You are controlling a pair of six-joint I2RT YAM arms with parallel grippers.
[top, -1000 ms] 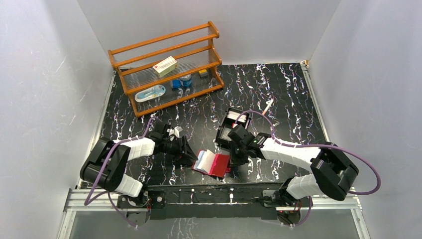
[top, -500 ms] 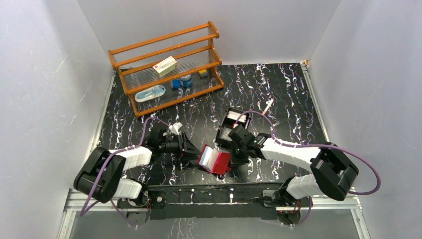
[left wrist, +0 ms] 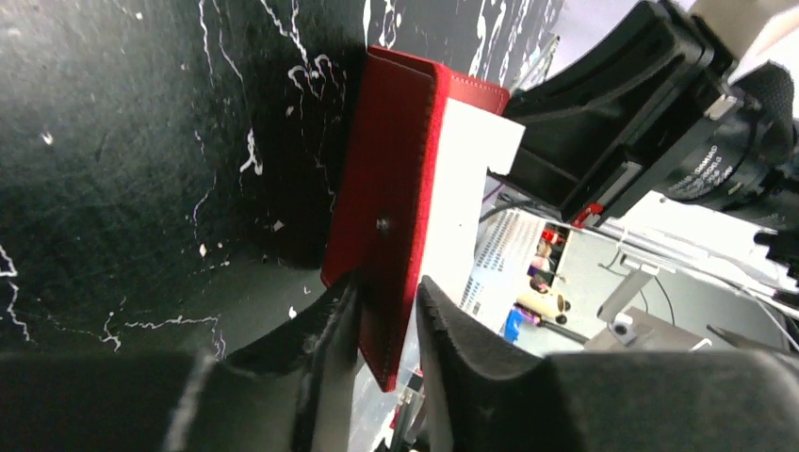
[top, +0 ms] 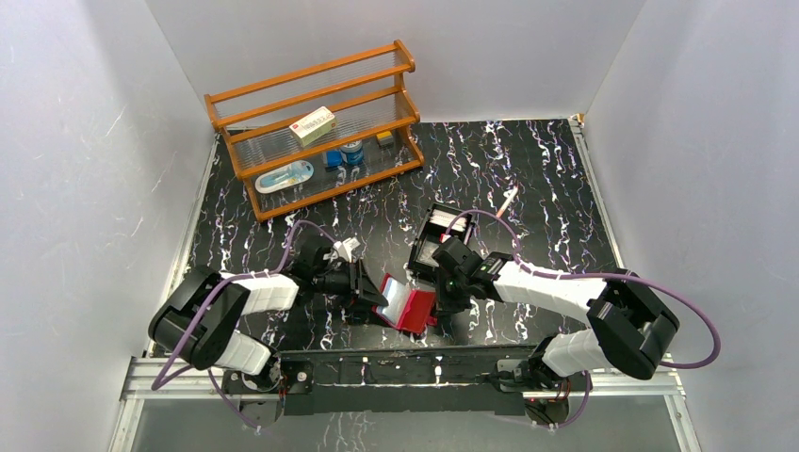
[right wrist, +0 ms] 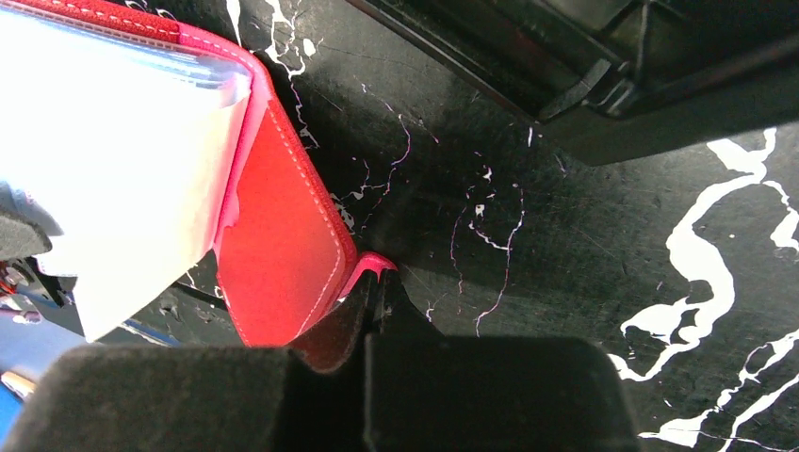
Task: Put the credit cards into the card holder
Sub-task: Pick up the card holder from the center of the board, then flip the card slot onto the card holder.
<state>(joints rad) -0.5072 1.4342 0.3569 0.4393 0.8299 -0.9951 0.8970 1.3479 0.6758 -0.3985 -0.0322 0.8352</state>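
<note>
Top external view: the wallet (top: 407,306) stands half open at the table's (top: 528,169) near middle. The left gripper (top: 379,299) is closing on the raised flap's corner, while the right gripper (top: 436,306) is clamped on the opposite edge tab. A tray (top: 435,235) lies just behind.

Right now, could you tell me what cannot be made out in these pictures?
- Card holder slots: right wrist view, white glare washes out the inside.
- Black tray contents: top view, the right arm overlaps it; right wrist view, cut off by the top edge.
- Small items on the shelf: top view, too small to name.
</note>
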